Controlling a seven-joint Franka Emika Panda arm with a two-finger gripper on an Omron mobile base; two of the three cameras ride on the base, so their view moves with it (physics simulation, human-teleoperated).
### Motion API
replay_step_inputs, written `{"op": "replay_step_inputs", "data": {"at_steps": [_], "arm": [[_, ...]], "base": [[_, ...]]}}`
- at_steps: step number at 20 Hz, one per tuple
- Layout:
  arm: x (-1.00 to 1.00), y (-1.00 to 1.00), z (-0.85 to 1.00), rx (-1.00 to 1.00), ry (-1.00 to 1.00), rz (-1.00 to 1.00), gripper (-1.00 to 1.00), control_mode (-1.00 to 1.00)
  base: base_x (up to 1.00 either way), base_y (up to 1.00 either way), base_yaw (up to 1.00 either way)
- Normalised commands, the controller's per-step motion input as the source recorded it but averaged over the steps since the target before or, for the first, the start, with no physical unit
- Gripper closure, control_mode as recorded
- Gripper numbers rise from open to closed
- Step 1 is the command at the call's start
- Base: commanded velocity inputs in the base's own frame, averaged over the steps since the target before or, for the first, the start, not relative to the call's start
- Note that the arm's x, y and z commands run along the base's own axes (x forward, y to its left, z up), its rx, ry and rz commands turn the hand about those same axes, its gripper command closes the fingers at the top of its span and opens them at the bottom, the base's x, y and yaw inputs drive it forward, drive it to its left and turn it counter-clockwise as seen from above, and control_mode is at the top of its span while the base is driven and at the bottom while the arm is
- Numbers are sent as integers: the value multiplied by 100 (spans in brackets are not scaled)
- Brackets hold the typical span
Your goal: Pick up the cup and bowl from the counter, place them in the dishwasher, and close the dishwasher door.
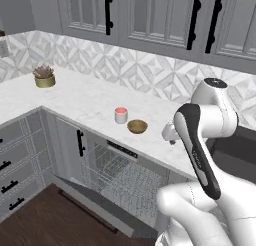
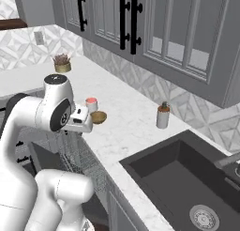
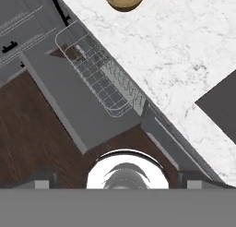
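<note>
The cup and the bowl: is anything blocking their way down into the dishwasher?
Nothing visible does. The cup and bowl stand on the counter just above the dishwasher, whose door lies open, its wire rack exposed.

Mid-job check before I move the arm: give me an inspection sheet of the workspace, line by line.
Surface: white marble counter, bare around the dishes.
Cup: cup upright on the counter near its front edge, above the dishwasher.
Bowl: bowl upright beside the cup, apart from it, empty.
Dishwasher: dishwasher door folded down; wire rack pulled out, nothing seen in it.
Clutter: gold pot with a plant at the far corner; soap bottle near the sink.
Gripper: gripper over the counter's front edge right of the bowl, holding nothing; jaw state cannot be told.
Cables: nothing seen.
Surroundings: grey upper cabinets, patterned backsplash, dark wood floor.
</note>
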Motion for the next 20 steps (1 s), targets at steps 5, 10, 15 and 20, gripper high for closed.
{"op": "replay_step_inputs", "data": {"at_steps": [5, 10, 15, 20], "arm": [[0, 0, 0, 0, 0, 0, -100, 100], [0, 0, 0, 0, 0, 0, -100, 100], [21, -3, 0, 0, 4, 6, -100, -100], [77, -1, -5, -3, 11, 9, -100, -100]], "base": [[54, -5, 44], [24, -2, 38], [23, 0, 13], [0, 0, 0]]}}
